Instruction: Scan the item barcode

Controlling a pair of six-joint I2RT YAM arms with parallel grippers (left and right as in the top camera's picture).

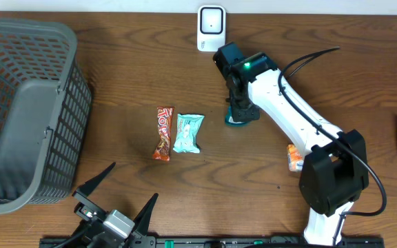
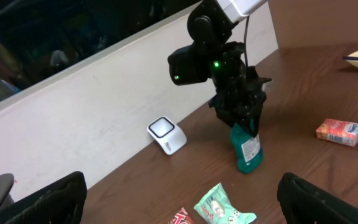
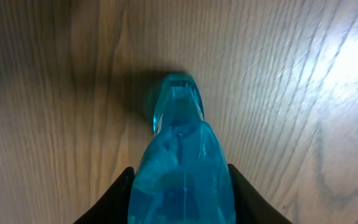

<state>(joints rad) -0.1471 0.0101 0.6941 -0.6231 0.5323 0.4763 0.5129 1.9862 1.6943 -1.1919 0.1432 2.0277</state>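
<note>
**Teal bottle gripped beside the scanner**

The bottle (image 2: pixel 247 149) is translucent teal plastic, narrowing toward its top. It carries a white label with small print too fine to read. It stands base-down and slightly tilted on the wood-grain counter (image 1: pixel 129 83), near the white, rounded scanner (image 1: pixel 211 27) that sits at the back wall. The right claw (image 2: pixel 241 115) is clamped on the bottle's upper part, one dark finger on each side.

The left claw (image 1: pixel 134 180) hangs spread wide with nothing in it, at the near edge.

Mid-counter lie a red wrapped bar (image 1: pixel 163 132) with white lettering I cannot make out, and just beside it a crinkled mint-green packet (image 1: pixel 187 133). A small orange box (image 1: pixel 294 158) lies by the right arm. A grey lattice basket (image 1: pixel 74 103) stands at the left.
</note>
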